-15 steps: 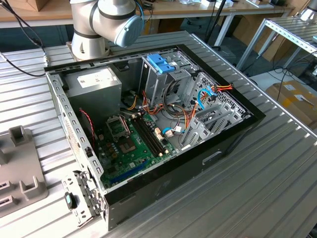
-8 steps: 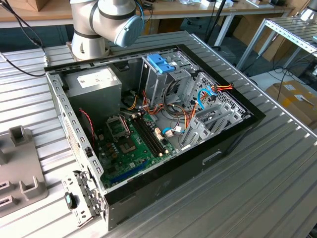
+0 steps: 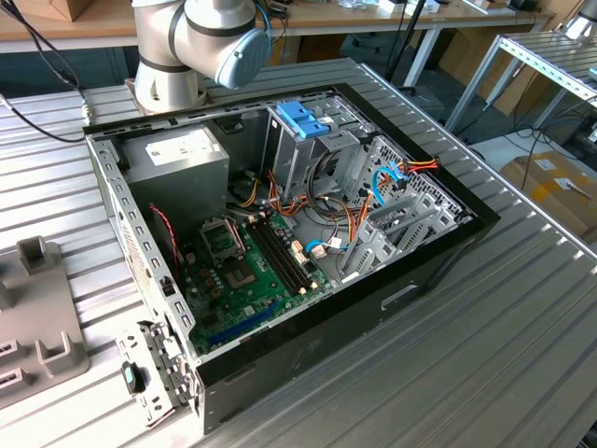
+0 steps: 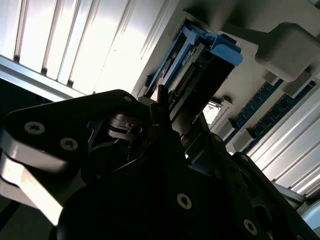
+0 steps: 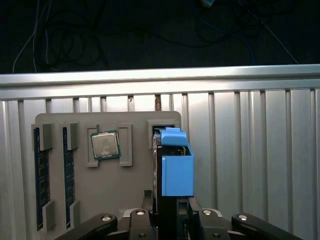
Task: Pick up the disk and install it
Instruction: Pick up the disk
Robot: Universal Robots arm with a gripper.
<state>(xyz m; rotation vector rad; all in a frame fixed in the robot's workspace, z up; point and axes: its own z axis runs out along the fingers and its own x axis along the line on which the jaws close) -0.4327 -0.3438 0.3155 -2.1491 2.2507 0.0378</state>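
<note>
In the first wrist view the tool point(image 5: 170, 214) is clamped on the disk point(image 5: 177, 172), its jaws pressed to the 2 flat faces. The disk stands on edge with its far end at 1 slot of the grey tray point(image 5: 135, 190) on the counter point(image 5: 250, 165); I cannot tell whether it has cleared that slot. To lift well, I judge the pull should run straight along the slot's walls, without tilt, so the blue carrier does not bind. The processor point(image 5: 105, 146) and 2 memory sticks point(image 5: 41, 185) lie close on one side; the other side is bare counter. In the exterior view the computer case point(image 3: 308, 336) lies open, with cables point(image 3: 354, 222) crowding its metal cage point(image 3: 298, 163).
</note>
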